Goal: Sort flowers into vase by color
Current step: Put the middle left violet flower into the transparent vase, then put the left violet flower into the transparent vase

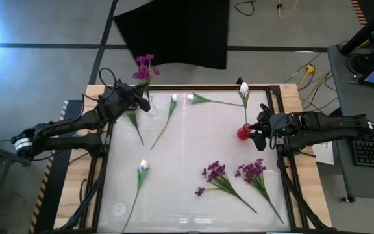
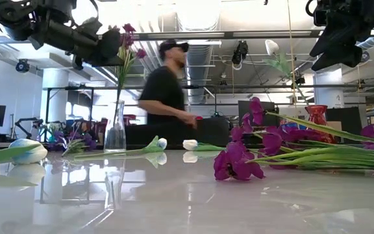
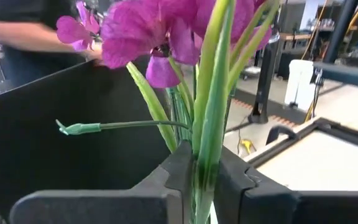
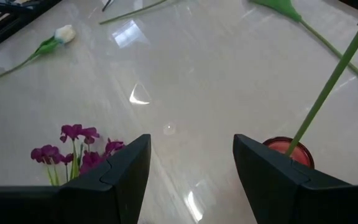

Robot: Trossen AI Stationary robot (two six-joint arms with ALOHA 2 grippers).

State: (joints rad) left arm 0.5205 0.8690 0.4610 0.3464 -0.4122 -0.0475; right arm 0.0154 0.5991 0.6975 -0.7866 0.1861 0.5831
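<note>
While the left gripper (image 3: 205, 180) pinches a purple stem (image 3: 211, 124) over the far-left clear vase (image 2: 115, 130), the right gripper (image 4: 191, 168) gapes empty above the red vase (image 4: 289, 151); stems look light, bendy, best gripped mid-stalk.

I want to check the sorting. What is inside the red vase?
One white tulip stands in the red vase on its green stem; the stem's lower end inside is hidden.

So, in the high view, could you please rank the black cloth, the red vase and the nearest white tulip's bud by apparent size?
1. black cloth
2. red vase
3. white tulip's bud, clearly smaller than the vase
</note>
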